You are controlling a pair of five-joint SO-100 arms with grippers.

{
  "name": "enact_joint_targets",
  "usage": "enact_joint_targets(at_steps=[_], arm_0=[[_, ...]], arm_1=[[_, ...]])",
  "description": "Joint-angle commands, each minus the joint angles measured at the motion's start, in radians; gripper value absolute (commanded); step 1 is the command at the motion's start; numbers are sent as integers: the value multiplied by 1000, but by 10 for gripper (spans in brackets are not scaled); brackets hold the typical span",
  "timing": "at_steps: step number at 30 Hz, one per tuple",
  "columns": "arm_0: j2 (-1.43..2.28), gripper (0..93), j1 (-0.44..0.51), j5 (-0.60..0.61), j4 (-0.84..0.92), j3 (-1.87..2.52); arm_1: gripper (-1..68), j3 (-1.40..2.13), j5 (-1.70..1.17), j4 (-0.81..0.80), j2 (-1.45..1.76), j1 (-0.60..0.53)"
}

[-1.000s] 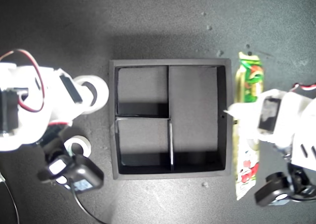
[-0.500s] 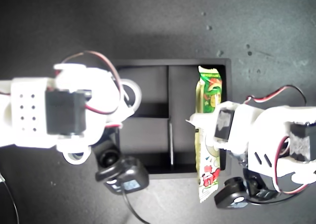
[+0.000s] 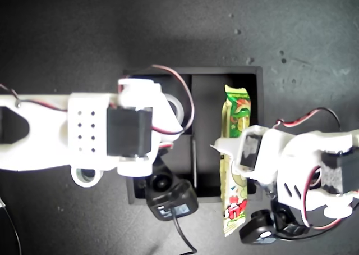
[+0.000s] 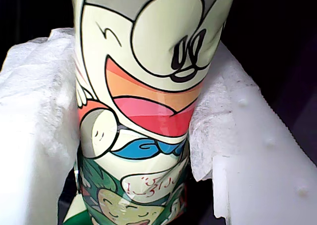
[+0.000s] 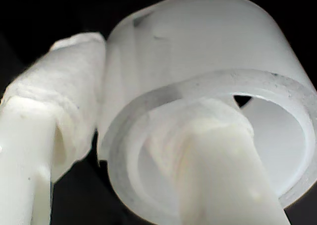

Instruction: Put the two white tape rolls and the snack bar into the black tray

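First gripper: fingers pinch the bar at mid-length from both sides, so it hangs level.
Bar: lengthwise over the tray's long compartment; the end behind the fingers overhangs the near wall. Judged carried, not yet set down.
Second gripper: one finger runs through the roll's hole, the other presses its outer wall — a wall pinch that keeps the ring from slipping.
Roll: over a small compartment, mostly hidden by the arm.
Second roll: still on the table, left of the tray.
Change, half a second: second arm has reached further across the tray; bar has barely shifted.
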Motion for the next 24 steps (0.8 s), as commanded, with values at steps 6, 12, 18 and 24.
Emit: enact_joint_targets(at_steps=[6, 12, 18, 24], arm_0=[[5, 27, -18, -20, 18, -14], [21, 75, -18, -28, 18, 31], [32, 118, -8, -18, 18, 77], [57, 119, -9, -15, 18, 91]], arm_1=[[162, 6, 11, -11, 14, 17], [263, 17, -5, -14, 14, 29], [279, 15, -12, 5, 12, 32], [266, -11, -14, 57, 12, 37]])
